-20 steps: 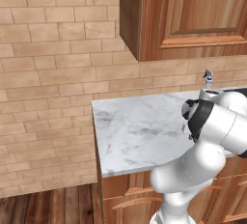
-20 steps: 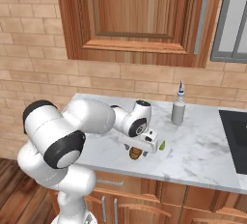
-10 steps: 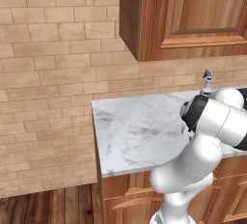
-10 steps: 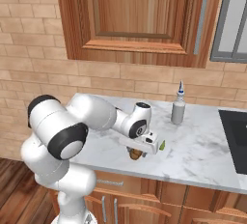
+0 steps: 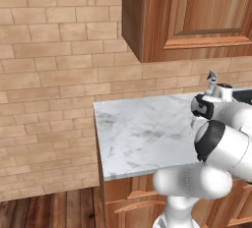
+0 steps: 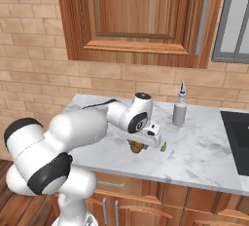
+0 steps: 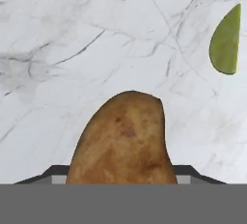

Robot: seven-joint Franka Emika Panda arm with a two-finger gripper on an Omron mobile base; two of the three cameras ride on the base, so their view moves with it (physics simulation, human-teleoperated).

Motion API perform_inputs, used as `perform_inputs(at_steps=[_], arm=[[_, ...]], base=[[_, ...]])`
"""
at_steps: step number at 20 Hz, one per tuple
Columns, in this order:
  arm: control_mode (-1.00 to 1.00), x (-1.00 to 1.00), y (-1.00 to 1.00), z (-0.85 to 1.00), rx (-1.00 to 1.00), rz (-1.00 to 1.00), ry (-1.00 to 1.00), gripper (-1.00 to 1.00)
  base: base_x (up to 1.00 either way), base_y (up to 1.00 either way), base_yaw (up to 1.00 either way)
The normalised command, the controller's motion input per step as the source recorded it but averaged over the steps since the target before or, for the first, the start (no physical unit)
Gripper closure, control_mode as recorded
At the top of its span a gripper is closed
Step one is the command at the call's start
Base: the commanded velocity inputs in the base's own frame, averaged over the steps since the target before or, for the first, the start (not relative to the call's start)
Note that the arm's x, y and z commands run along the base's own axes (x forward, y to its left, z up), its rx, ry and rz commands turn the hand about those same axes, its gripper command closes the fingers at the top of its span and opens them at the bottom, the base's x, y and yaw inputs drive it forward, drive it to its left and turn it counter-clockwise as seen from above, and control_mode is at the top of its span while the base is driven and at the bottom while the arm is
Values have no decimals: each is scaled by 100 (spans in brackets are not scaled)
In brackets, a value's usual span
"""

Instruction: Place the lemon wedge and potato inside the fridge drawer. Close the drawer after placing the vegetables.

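The potato (image 7: 123, 141) is held above the marble bench (image 6: 204, 154), directly under the robot's hand. In the hand view it rises as a tan-brown lump between the two dark finger tips (image 7: 54, 172), whose ends peek out at either side of its base; its lower part is cut off at the bottom of that view. The jaws stand on both sides of the potato, closed on it. In the right base view only a small brown piece of the potato (image 6: 137, 146) shows beneath the gripper (image 6: 141, 142), the rest covered by the white hand.

The lemon wedge (image 7: 226, 42), greenish-yellow, lies flat on the marble, near the potato but apart from it; its far edge ends just short of the side of the hand view. In the right base view it is a tiny green speck (image 6: 164, 146) just beside the hand, too small to make out its shape.

Further back on the bench stands a grey bottle (image 6: 179, 111) with a pointed nozzle, near the brick wall (image 6: 29, 59). In the left base view only the bottle's tip (image 5: 212, 78) clears the arm (image 5: 221, 138). Wooden cabinets (image 6: 141, 18) hang above.
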Motion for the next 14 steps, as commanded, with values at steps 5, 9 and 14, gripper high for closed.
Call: perform_inputs(at_steps=[5, 9, 14], arm=[[-100, -28, 54, 100, -11, 5, -11, 100], [-100, -27, 96, 88, -14, 0, 0, 100], [-100, -19, 84, 12, -12, 0, 1, 100]], base=[[0, 0, 0], [0, 0, 0], [0, 0, 0]])
